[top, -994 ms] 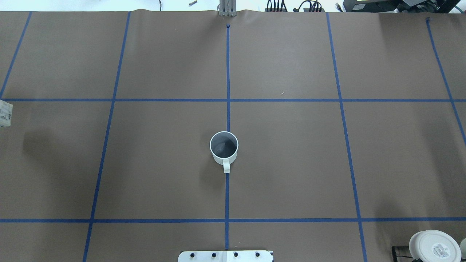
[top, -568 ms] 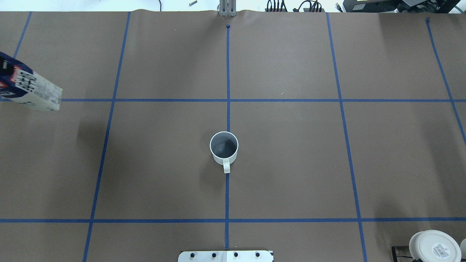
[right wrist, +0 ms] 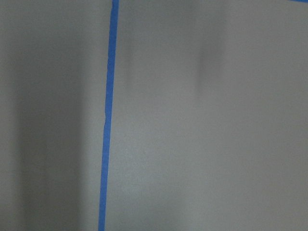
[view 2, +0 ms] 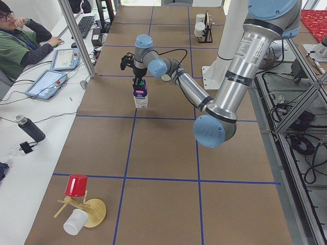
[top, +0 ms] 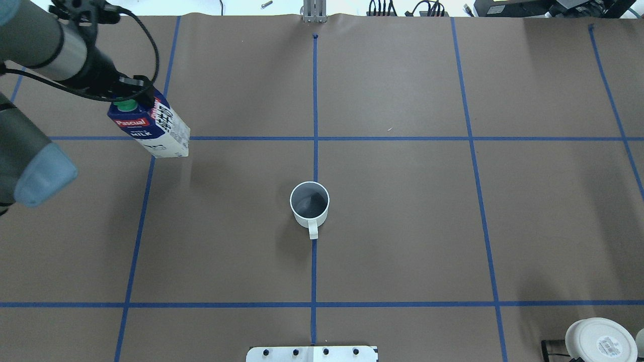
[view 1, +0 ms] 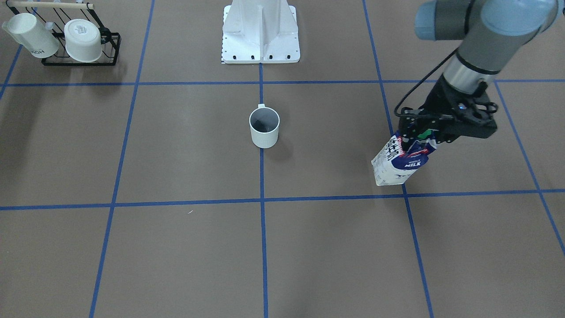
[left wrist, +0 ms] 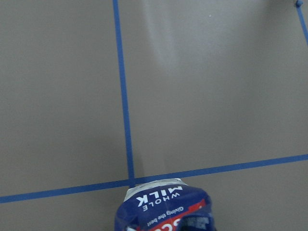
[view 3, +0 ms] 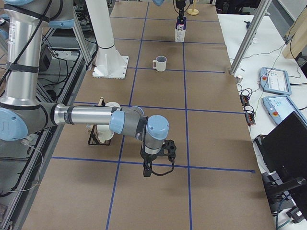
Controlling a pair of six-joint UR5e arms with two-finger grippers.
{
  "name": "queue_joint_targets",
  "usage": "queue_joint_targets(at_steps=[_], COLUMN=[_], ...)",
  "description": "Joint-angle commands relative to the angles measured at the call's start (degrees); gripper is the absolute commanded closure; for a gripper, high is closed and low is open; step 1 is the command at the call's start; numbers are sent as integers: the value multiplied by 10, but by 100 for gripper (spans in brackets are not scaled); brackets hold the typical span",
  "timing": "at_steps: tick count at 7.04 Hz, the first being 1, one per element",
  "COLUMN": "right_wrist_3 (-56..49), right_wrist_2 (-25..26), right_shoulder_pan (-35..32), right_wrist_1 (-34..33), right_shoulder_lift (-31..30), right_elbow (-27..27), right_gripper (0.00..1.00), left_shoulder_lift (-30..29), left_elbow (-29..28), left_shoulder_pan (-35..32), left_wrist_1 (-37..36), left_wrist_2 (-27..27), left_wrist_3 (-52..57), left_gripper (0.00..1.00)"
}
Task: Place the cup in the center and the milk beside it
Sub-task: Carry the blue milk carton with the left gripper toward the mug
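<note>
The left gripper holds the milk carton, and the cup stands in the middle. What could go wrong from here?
1. The left gripper grips the milk only at its top, by the green cap, and the carton hangs tilted. It might slip, or land on an edge and topple when set down.
2. The cup stands upright and open on the middle tape line. A low approach could knock it away.

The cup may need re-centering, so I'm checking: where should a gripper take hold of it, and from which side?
Probably from above: the cup stands upright, mouth open. Pinch the rim wall on the side away from the handle, which points toward the robot's base, one finger inside.
</note>
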State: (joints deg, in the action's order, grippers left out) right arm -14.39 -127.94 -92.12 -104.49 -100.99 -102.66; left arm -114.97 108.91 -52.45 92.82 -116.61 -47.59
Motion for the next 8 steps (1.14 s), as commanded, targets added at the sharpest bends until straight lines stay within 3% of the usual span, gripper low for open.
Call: queue_joint_targets(at_steps=[1,3,5,8], right_wrist_3=[1,1,1,1], right_wrist_2=[0,0,0,0], right_shoulder_pan=[0,0,0,0], right_wrist_1=[0,1,1,0], right_shoulder_lift=[1,1,1,1], right_elbow=[0,0,0,0], right_gripper=[0,0,0,0], left_shoulder_lift=[-47,-80,-119,-120], left_elbow=[3,3,2,-3], left_shoulder_pan=[79,143,182,207], left_wrist_1=[-25,-26,-84,-85], left_wrist_2=[32,71,111,125], left_wrist_3=[-77,-139,-154,-163], left_gripper=[100,100,100,98])
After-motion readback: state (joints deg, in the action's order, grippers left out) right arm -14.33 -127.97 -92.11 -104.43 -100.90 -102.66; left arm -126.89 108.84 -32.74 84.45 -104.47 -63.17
